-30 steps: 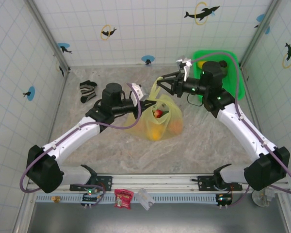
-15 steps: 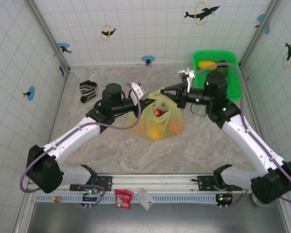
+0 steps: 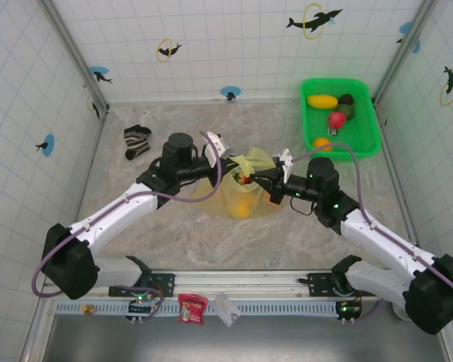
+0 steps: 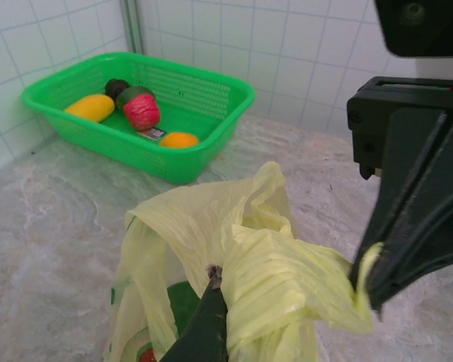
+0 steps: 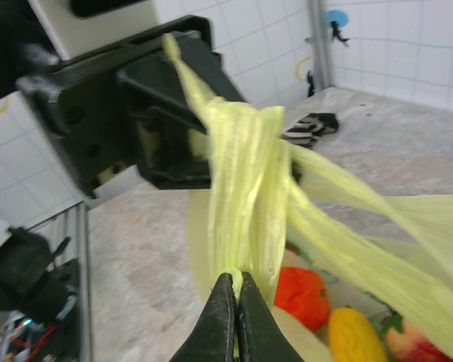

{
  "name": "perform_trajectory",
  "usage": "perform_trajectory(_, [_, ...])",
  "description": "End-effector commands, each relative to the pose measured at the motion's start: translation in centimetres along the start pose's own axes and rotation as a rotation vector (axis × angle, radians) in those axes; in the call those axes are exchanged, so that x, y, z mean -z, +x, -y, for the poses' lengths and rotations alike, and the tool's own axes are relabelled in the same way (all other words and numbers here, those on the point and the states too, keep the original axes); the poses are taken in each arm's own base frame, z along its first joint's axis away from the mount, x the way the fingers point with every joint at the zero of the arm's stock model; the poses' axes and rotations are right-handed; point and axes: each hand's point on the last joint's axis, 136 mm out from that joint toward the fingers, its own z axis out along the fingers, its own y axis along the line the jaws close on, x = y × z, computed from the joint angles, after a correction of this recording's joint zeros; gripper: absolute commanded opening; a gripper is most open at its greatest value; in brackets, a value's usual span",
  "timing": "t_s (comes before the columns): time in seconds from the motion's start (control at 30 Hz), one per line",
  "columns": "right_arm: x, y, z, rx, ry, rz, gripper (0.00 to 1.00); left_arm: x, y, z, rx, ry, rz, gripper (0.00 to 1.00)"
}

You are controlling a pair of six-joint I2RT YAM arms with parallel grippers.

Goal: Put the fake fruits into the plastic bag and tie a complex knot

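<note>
Worktop (image 3: 166,234): grey-beige marbled slab, white tiled walls on 3 sides, metal rail along near edge.

Directly on it, 3 items:
- Plastic bag (image 3: 226,200), pale yellow, translucent, approx. ctr of worktop. Base sits on the surface, body crumpled and bulging, top drawn up off the slab.
- Sock (image 3: 136,141), black/white striped, bunched up, far L side near the back wall. Well apart from bag.
- Tub (image 3: 360,134), bright green, rectangular w/ mesh sides, far R corner, close to back and R walls. Flat on the slab, well apart from bag.

Bag lies between sock and tub, nearer the front than either.
</note>
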Motion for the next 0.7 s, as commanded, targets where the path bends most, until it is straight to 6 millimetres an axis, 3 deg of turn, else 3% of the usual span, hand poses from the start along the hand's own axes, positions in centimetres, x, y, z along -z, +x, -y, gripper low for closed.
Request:
perform_trajectory(0.0, [-0.9,-0.3,2.0,0.02,0.096,0.034,0.0,0.5,-1.1,-0.8,-0.003,-0.033,0.048,0.0])
perform_trajectory(0.1, [-2.0,-0.1,2.1,0.034,0.098,0.017,0.0,0.6,-1.2,-0.5,0.0,-0.022,0.062,0.0])
perform_trajectory(0.27, [-1.8,-0.5,4.0,0.033,0.208,0.056,0.0,0.5,-1.1,0.4,-0.015,0.031,0.059,0.0])
perform_trajectory(0.5, [-1.8,-0.8,4.1,0.033,0.218,0.064,0.0,0.6,-1.5,0.2,-0.054,0.018,0.062,0.0])
perform_trajectory(0.67, [-1.8,-0.8,4.2,0.036,0.22,0.06,0.0,0.7,-1.5,0.3,-0.086,0.022,0.056,0.06])
